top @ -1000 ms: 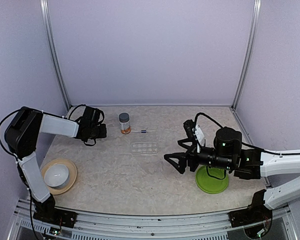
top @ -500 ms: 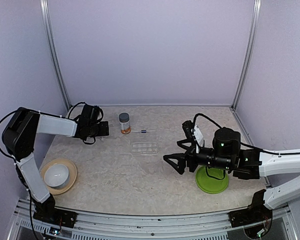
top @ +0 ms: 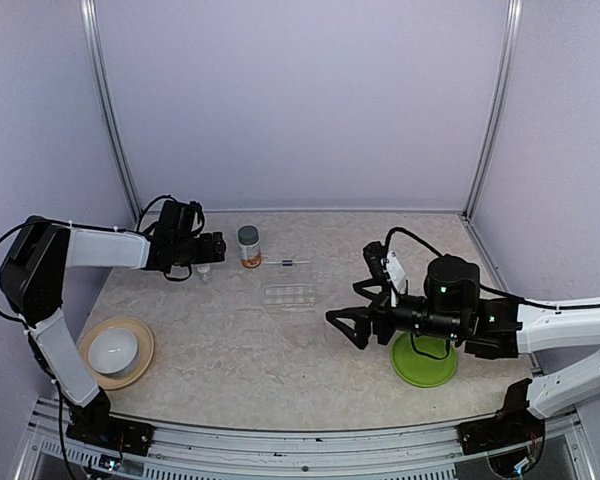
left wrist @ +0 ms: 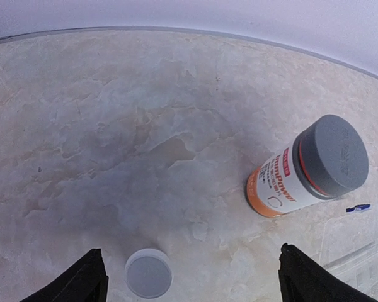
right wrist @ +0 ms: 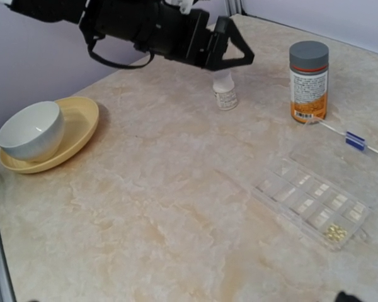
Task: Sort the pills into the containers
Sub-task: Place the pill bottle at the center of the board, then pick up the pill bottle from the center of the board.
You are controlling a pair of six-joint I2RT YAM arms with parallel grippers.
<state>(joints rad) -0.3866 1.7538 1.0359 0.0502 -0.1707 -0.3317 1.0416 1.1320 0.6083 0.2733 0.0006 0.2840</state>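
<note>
Now left gripper point(left wrist: 189, 253) spread wide, empty, over vial point(left wrist: 148, 273), lower left of wrist view; best lift straight up, avoid tipping. Right gripper point(top: 342, 322) likewise open.

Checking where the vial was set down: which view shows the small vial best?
The right wrist view: the vial stands upright, seen side-on with its label showing. The left wrist view shows only its cap from above; the top view shows it small and far off.

Top overhead; both wrist views nearer, share bottle point(left wrist: 305, 170)
</note>
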